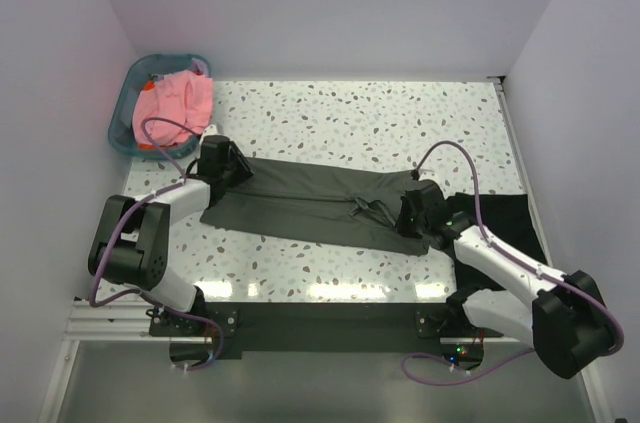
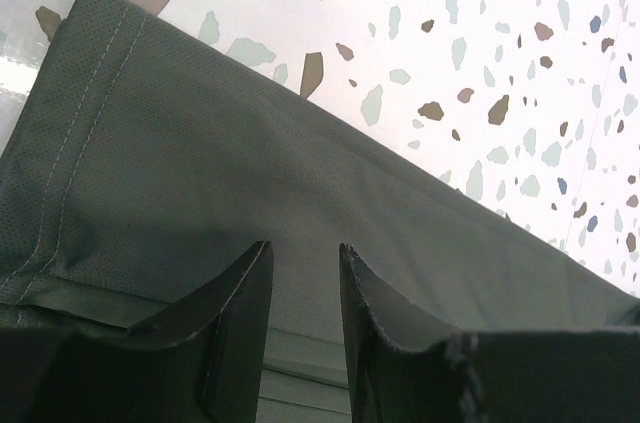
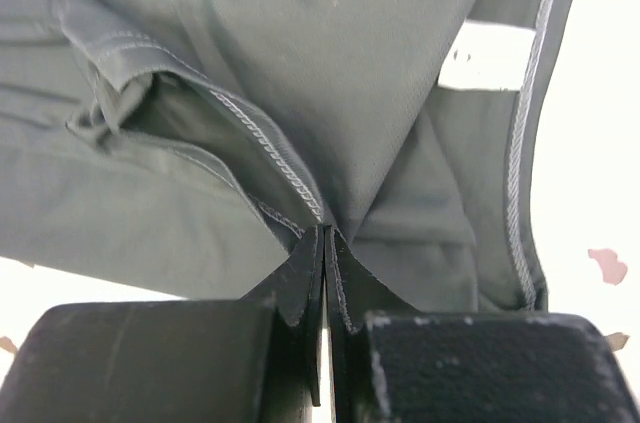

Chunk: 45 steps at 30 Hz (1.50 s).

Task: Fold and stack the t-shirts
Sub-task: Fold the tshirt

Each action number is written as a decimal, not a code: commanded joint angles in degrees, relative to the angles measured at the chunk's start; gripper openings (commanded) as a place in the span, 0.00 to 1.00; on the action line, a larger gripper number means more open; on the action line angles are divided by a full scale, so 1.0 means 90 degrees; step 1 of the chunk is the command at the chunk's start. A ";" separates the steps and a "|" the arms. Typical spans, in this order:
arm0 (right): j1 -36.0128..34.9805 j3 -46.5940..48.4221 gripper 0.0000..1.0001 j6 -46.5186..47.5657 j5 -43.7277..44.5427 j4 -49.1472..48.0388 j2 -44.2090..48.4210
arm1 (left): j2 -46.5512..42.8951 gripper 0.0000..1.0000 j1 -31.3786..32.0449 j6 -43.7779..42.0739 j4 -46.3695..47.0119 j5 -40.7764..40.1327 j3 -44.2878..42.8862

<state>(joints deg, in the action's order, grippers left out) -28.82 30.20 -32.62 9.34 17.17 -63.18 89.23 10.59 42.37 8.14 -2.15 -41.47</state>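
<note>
- Where the right gripper (image 3: 322, 238) meets the cloth, its jaws are pressed together, pinching a stitched fold of the dark olive-grey t-shirt (image 1: 320, 205) at their tips.
- One white label (image 3: 490, 55), fixed to that shirt, sits beyond the right jaws and off to their right.
- At the left gripper (image 2: 305, 253), the jaws stand parted by a narrow gap with nothing clamped. Flat shirt fabric lies under and ahead of the tips, with its hemmed edge to their left.
- Between the two pairs of jaws, the dark olive-grey t-shirt is spread lengthwise on the speckled table (image 1: 350, 113).
- One black t-shirt (image 1: 500, 218) lies flat behind the right jaws, partly under that arm.
- One salmon-pink t-shirt (image 1: 175, 103) is bunched in the teal basket (image 1: 122, 113), beyond the left jaws.
</note>
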 commanded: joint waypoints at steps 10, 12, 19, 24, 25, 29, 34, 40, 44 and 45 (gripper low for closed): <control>-0.0030 -0.0377 0.25 -0.0213 -0.0413 -0.0238 0.0389 | 0.0125 0.38 0.0025 -0.0020 0.0404 0.0063 -0.0050; -0.0021 -0.0192 0.42 -0.0194 -0.0248 -0.0121 0.0447 | 0.0115 0.38 0.0025 -0.0030 0.0394 0.0063 -0.0069; 0.0086 0.0892 0.42 0.0070 0.0582 0.0183 -0.0047 | 0.0095 0.38 0.0025 -0.0030 0.0355 0.0083 -0.0118; 0.0458 0.1614 0.29 0.0177 0.0446 -0.0286 -0.1425 | 0.0095 0.38 0.0025 -0.0020 0.0306 0.0083 -0.0148; 0.0458 0.1732 0.25 0.0187 0.0446 -0.0287 -0.1660 | 0.0086 0.38 0.0025 -0.0040 0.0287 0.0073 -0.0157; 0.0390 0.1948 0.15 0.0207 0.0067 -0.0549 -0.2520 | 0.0046 0.38 0.0015 -0.0069 0.0219 0.0044 -0.0196; -0.0059 0.1870 0.13 0.0138 0.0046 -0.0531 -0.2424 | -0.0002 0.38 0.0015 -0.0089 0.0199 0.0015 -0.0197; -0.0411 0.1411 0.15 -0.0135 -0.0373 -0.0687 -0.1828 | -0.0032 0.38 0.0015 -0.0079 0.0208 -0.0005 -0.0167; -0.0509 0.1255 0.15 -0.0165 -0.0735 -0.0920 -0.1984 | 0.0027 0.38 0.0015 -0.0050 0.0248 0.0034 -0.0148; -0.0519 0.1187 0.15 -0.0164 -0.0842 -0.1008 -0.2062 | 0.0046 0.38 0.0015 -0.0030 0.0267 0.0044 -0.0138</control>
<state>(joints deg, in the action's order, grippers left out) -33.01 42.33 -33.04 4.84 12.58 -81.08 90.24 10.59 42.37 8.58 -1.72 -41.47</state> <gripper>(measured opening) 0.153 0.377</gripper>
